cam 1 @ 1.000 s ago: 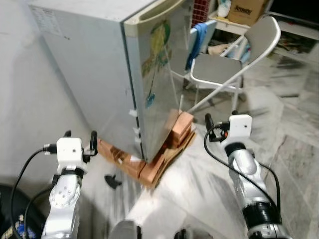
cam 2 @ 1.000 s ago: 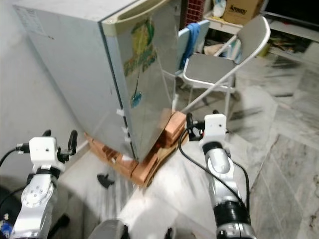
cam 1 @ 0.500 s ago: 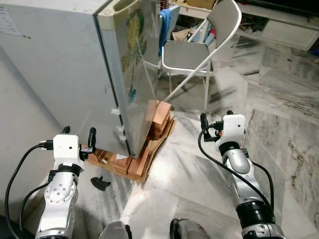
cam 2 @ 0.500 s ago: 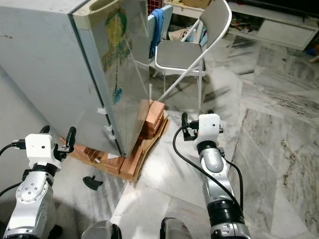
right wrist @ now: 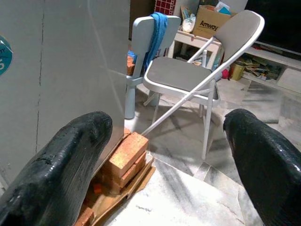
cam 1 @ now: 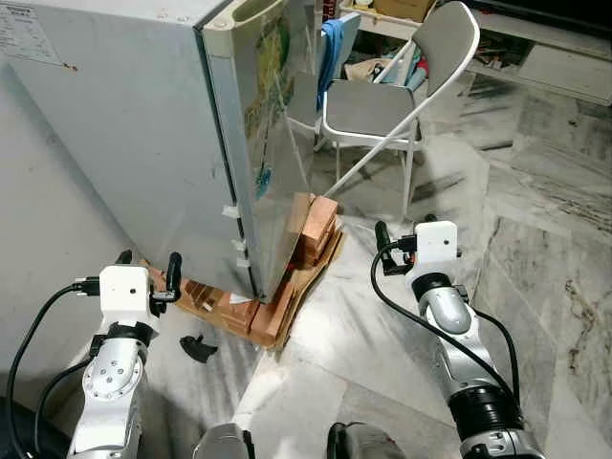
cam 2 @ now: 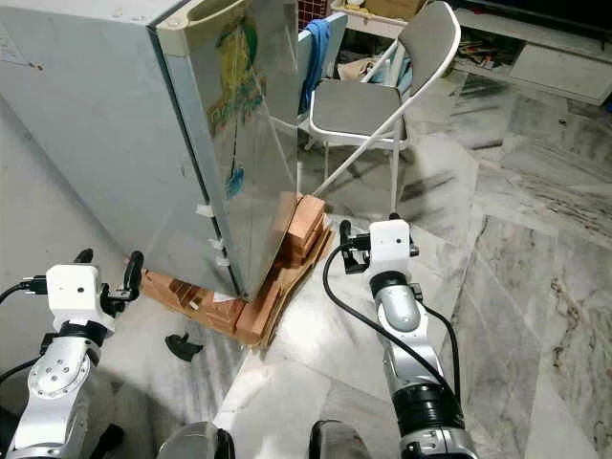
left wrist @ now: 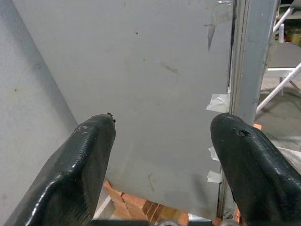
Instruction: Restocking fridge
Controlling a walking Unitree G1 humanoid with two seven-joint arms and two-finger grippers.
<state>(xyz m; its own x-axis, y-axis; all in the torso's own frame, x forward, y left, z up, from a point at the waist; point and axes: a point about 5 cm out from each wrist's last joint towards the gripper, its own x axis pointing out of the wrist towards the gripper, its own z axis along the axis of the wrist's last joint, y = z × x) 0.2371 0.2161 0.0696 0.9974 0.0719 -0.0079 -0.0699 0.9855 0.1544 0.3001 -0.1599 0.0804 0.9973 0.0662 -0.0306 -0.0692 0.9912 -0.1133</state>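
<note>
The left gripper [left wrist: 160,160] hangs with its jaws spread wide and empty, aimed at the grey side wall of the fridge [cam 1: 143,124], which stands just ahead of it with its door shut. The right gripper [right wrist: 164,155] is likewise wide apart and holds nothing; it hovers above the marble floor [cam 1: 535,249] to the right of the fridge's front corner, pointing toward the folding chair [cam 1: 402,105]. The fridge stands on the floor, raised on stacked bricks [cam 1: 311,229], with flattened cardboard [cam 2: 287,277] under them; 1 stack sits at the door side and more bricks run along the base near the left gripper. Strips of pale tape [left wrist: 218,101] cling to the fridge's corner edge, and a faded green and yellow sticker [cam 2: 229,76] marks the door. A small dark scrap [cam 1: 199,348] lies on the floor near the bricks. Behind the folding chair, a blue cloth [cam 1: 330,48] hangs over a second, pale blue chair [right wrist: 141,33], and a cardboard box [right wrist: 211,23] rests on a low shelf beyond.
</note>
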